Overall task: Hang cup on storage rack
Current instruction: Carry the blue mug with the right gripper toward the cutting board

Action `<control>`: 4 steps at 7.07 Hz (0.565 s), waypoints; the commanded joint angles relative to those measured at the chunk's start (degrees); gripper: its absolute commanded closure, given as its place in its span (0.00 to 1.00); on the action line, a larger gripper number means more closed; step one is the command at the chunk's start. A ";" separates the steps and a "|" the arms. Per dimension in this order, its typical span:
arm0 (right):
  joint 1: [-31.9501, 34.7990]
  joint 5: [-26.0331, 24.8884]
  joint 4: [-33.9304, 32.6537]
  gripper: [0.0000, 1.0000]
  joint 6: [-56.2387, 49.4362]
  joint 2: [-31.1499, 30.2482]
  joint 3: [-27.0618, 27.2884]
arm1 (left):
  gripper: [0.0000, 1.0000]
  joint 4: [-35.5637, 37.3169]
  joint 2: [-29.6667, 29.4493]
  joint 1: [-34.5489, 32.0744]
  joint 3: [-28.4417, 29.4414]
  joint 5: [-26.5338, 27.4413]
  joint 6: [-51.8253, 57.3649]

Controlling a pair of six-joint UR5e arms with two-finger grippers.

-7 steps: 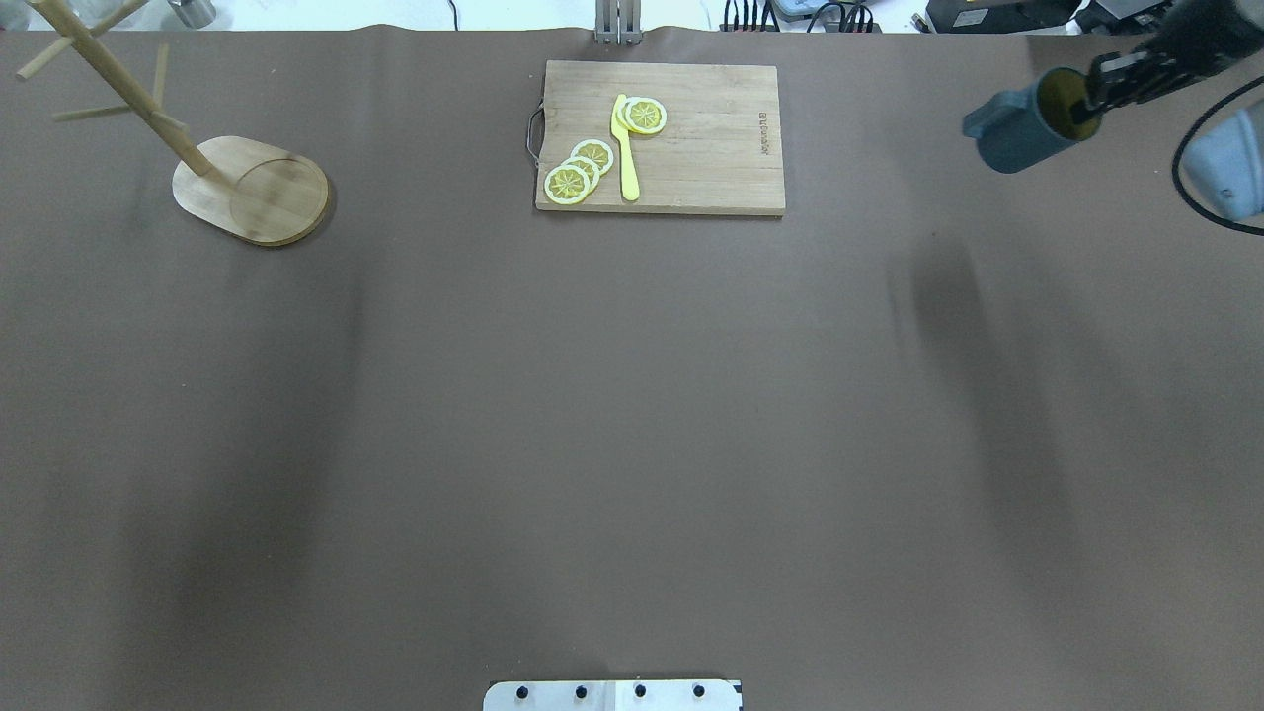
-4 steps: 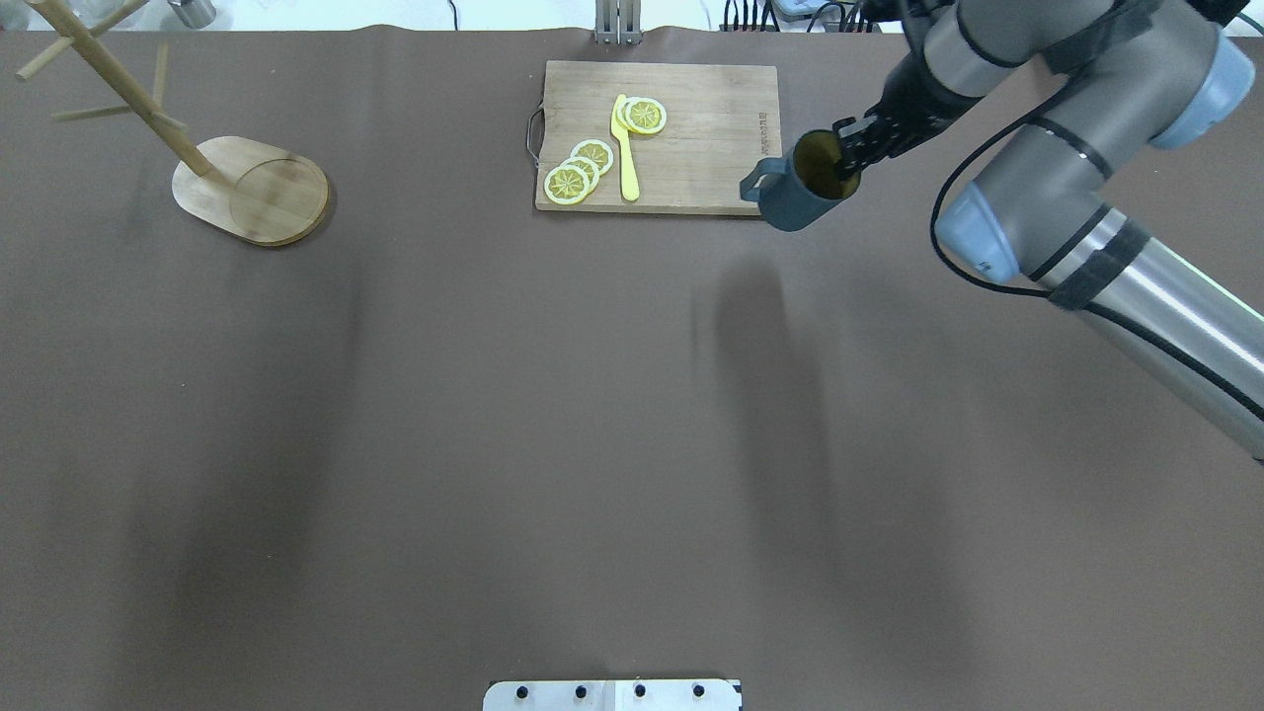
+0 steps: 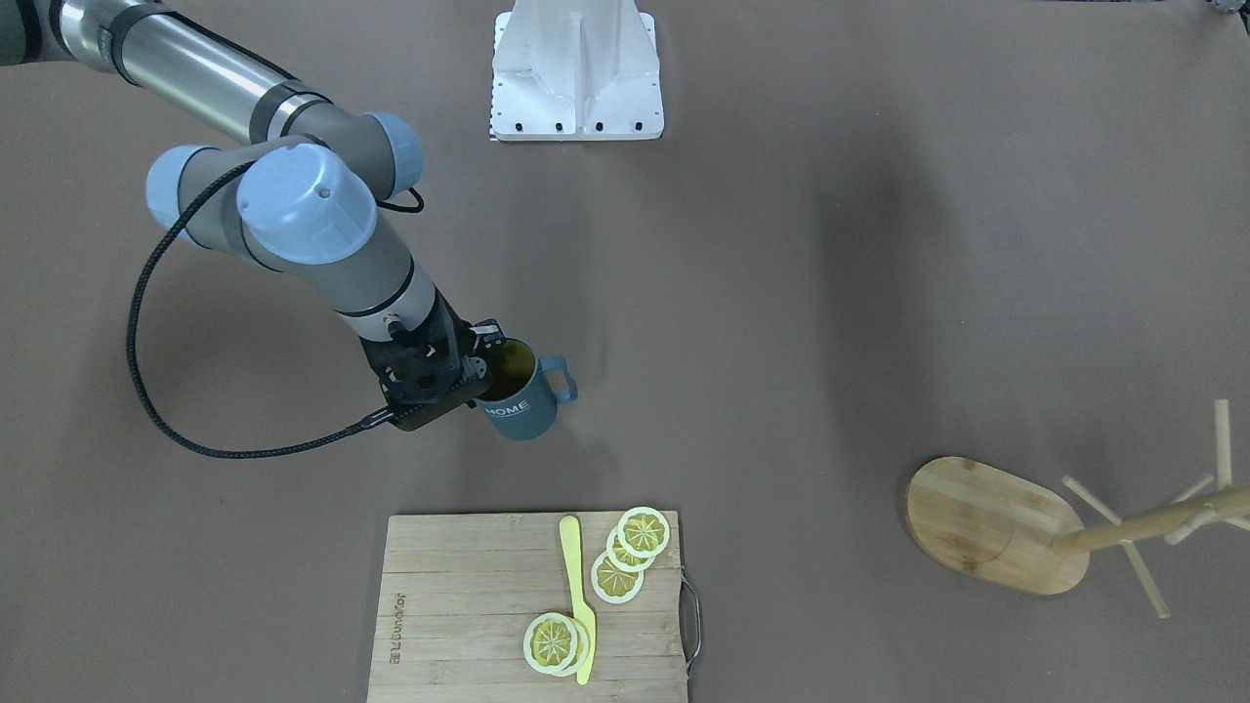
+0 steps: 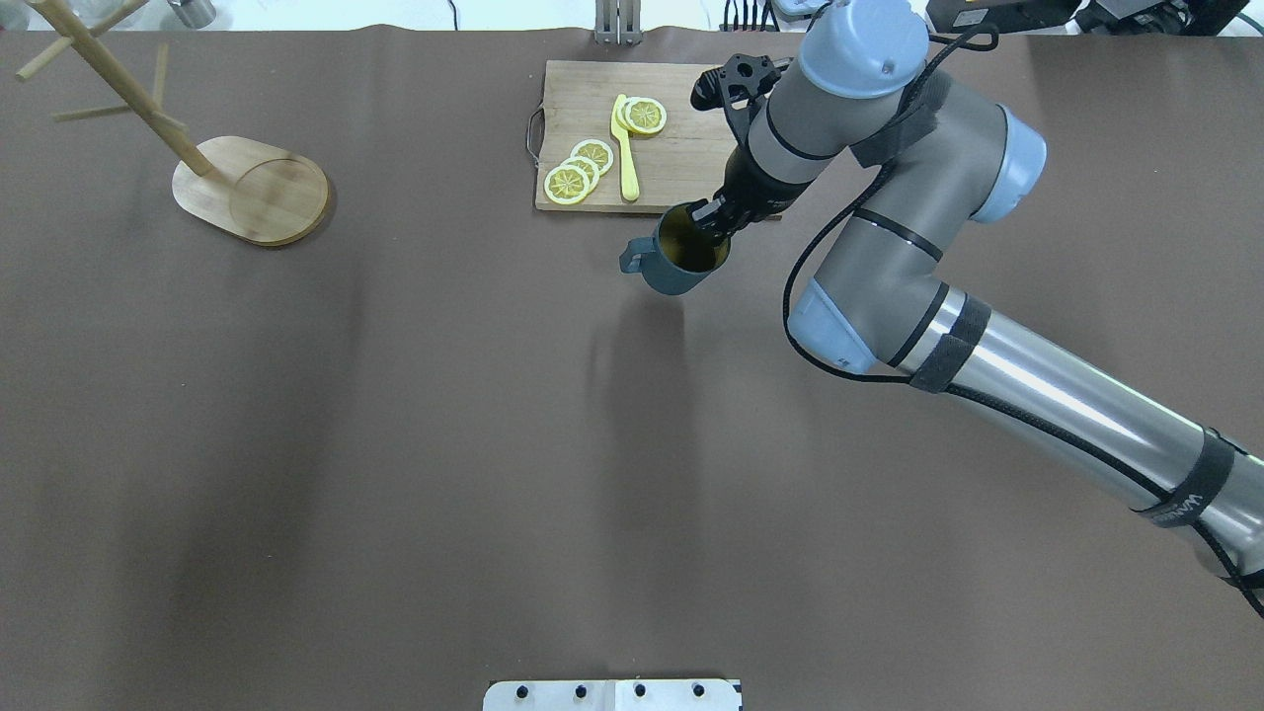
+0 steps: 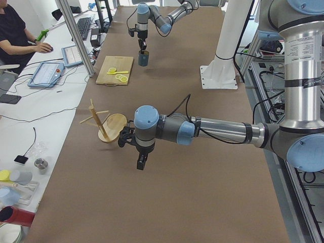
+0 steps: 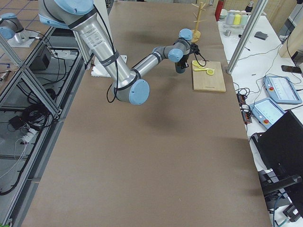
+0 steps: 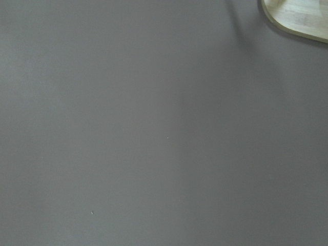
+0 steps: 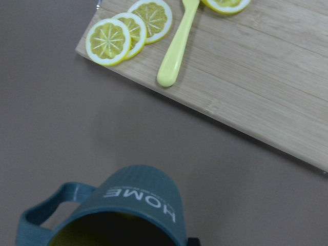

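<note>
The cup (image 4: 679,265), dark blue-grey with "HOME" lettering and a yellowish inside, hangs above the table just in front of the cutting board, its handle pointing toward the robot's left. My right gripper (image 4: 711,227) is shut on its rim, with one finger inside the cup. The cup also shows in the front-facing view (image 3: 522,402) and the right wrist view (image 8: 138,205). The storage rack (image 4: 252,188), a wooden mug tree on an oval base, stands at the far left. My left gripper (image 5: 141,163) hovers near the rack (image 5: 104,125); I cannot tell whether it is open or shut.
A wooden cutting board (image 4: 583,89) lies at the table's far middle with lemon slices (image 4: 578,170) and a yellow knife (image 4: 625,158) on it. The robot's base plate (image 4: 612,695) is at the near edge. An operator (image 5: 15,35) sits beyond the far side.
My right arm has carried the cup leftward from the table's far right corner, past the cutting board's right end, to just in front of the board.
</note>
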 commanded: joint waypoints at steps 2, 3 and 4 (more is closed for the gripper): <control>-3.91 -4.44 -6.51 1.00 -0.09 4.50 -1.50 | 0.02 0.00 0.08 0.00 0.36 0.00 0.00; -5.05 -6.63 -6.25 1.00 0.00 5.37 -3.07 | 0.02 -0.09 0.08 0.00 0.45 0.00 0.18; -5.59 -7.08 -6.24 1.00 0.00 7.03 -5.08 | 0.02 -0.09 0.08 0.00 0.54 0.00 0.18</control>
